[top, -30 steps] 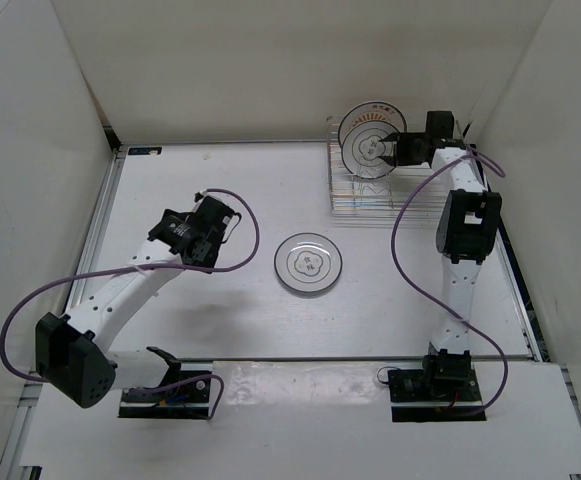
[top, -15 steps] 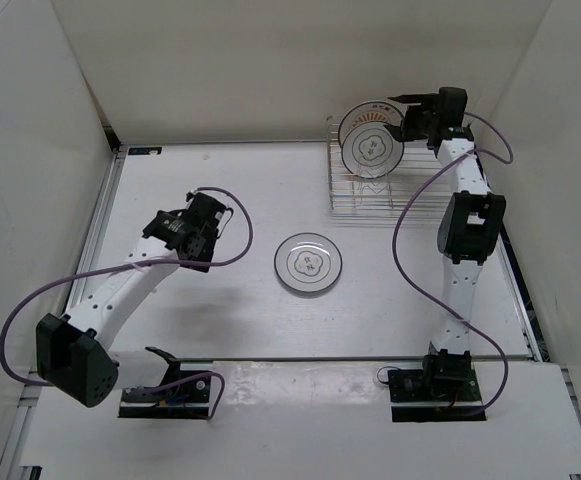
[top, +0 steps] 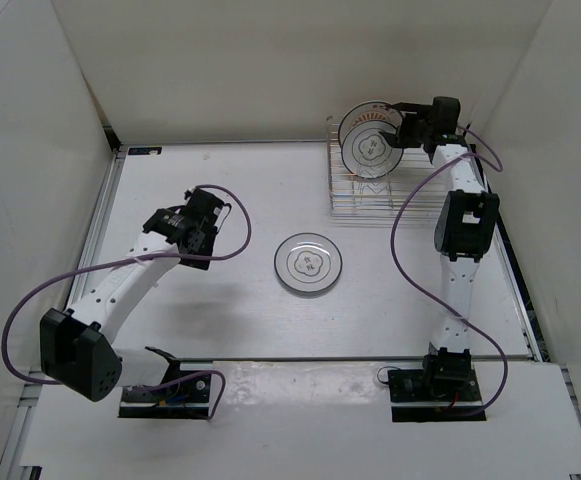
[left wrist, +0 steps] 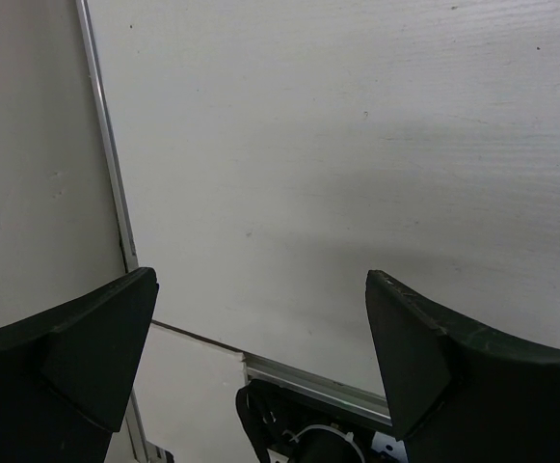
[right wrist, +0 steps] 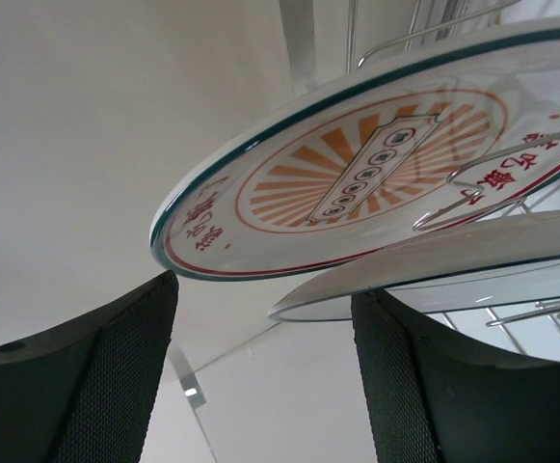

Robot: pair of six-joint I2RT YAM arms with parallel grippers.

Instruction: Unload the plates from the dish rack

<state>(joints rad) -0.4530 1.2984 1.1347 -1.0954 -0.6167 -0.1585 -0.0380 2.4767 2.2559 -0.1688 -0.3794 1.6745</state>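
Rack: silver wire dish rack (top: 385,190) at the far right of the white table (top: 220,310), close to the back wall, with two plates standing on edge in its slots.
Sunburst plate: sunburst plate (top: 368,107), orange rays inside a dark rim, is the rearmost of the two. From above only its upper part shows over the plate in front. The right wrist view shows its face (right wrist: 347,174) with a rack wire (right wrist: 472,193) crossing it.
Front flower plate: front flower plate (top: 372,150), white with a thin dark ring and a flower outline, stands upright just in front of the sunburst plate. Its edge (right wrist: 453,260) lies just under the sunburst plate in the right wrist view.
Loose flower plate: loose flower plate (top: 308,263), same pattern, lies flat on the table, well apart from the rack, toward the middle.
Right gripper: right gripper (top: 404,124) is raised at the right rim of the racked plates. Its fingers (right wrist: 116,367) are spread wide and grip nothing, with both plate rims ahead of the gap.
Left gripper: left gripper (top: 182,232) is over the left half of the table, well apart from every plate. Its claw (left wrist: 260,278) gapes wide, with only bare table between the fingers.
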